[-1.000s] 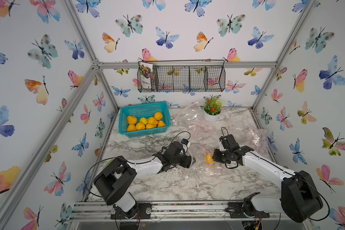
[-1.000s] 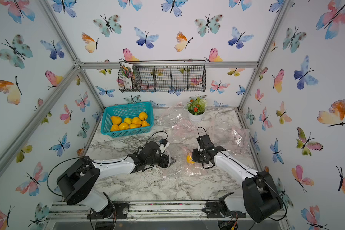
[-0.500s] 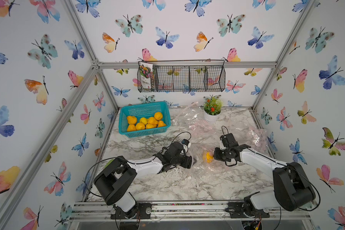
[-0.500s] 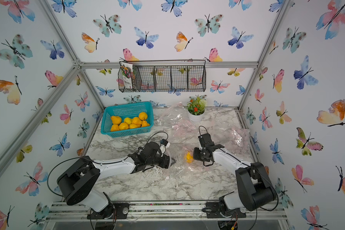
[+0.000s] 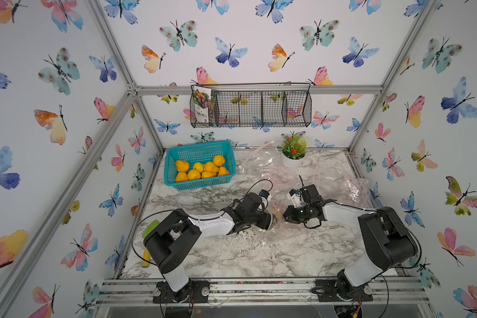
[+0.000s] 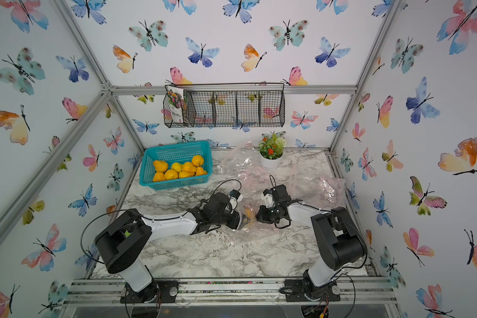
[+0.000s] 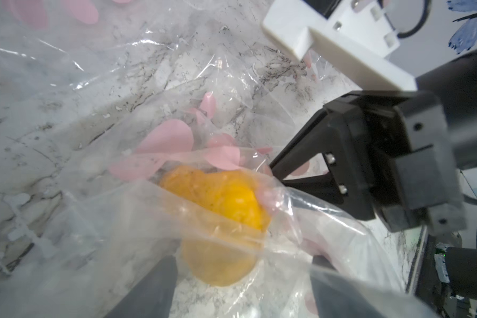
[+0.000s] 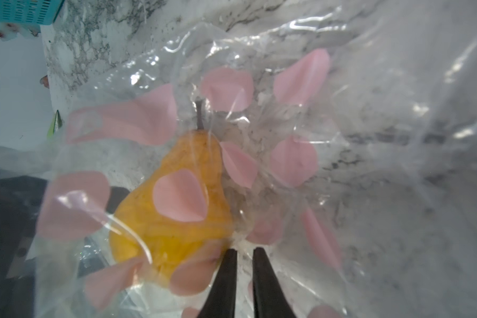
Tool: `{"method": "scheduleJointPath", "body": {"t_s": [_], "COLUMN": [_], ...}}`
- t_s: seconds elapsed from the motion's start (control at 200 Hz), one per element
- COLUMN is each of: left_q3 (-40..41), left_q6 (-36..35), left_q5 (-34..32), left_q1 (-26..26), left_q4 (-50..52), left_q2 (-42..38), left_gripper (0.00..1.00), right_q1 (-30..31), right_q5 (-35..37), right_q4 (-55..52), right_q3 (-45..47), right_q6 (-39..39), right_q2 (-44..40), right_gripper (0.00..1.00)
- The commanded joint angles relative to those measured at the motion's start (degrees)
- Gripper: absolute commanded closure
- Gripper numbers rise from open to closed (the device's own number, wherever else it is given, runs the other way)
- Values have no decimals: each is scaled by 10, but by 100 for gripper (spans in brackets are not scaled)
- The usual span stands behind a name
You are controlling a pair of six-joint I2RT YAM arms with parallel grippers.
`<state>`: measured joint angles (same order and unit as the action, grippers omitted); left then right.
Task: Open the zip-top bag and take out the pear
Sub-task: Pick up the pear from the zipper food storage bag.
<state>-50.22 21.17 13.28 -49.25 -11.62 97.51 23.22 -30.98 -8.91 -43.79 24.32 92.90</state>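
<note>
Here, the pear (image 7: 226, 203) lies mid-table (image 5: 259, 256) inside the bag (image 8: 369, 124), between the two grippers. The left gripper (image 7: 245, 261) stands spread, one finger on either side of the pear, closed on nothing. Bag film lies across pear and fingers alike in the left wrist view. The right gripper (image 8: 244, 250) is pressed nearly together, pinching a bunch of bag film just beside the pear's broad end.

Well behind stand one basket (image 5: 198, 143) holding seven or eight other pears (image 5: 219, 160), one plant (image 5: 293, 150), and one rack (image 5: 251, 110) on the back wall with one packet (image 5: 203, 104). Loose bags (image 5: 355, 187) lie crumpled near the plant and at the table's right side — too tangled to count.

In both top views the gripper heads hide all but a sliver of the pear (image 6: 249, 213). Only the right wrist view shows its stem (image 8: 198, 115); only the left wrist view shows the right gripper side-on — tips meeting on the bag's edge.
</note>
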Motion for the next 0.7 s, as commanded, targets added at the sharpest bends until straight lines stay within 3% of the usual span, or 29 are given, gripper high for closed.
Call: {"method": "scheduleJointPath", "body": {"t_s": [0.0,0.285,0.46,0.696], "left_q3": [-23,-58,-35,-76], "left_q6": [-9,1,10,-6], "left_q5": [-19,-67,-97,-82], "left_q1": [-3,-6,-4,-4], "left_q4": [24,77,26,1], "left_q2": [23,85,97,131], "left_gripper": [20,21,21,20], "right_q1": [1,2,2,6], "right_q5": [-38,-25,-53,-66], "right_q4": [6,1,12,0], "right_q3": [-12,4,25,51], "right_q6": [-17,-17,-21,-41], "right_q2": [11,1,-9,-17], "right_gripper": [84,85,87,89]}}
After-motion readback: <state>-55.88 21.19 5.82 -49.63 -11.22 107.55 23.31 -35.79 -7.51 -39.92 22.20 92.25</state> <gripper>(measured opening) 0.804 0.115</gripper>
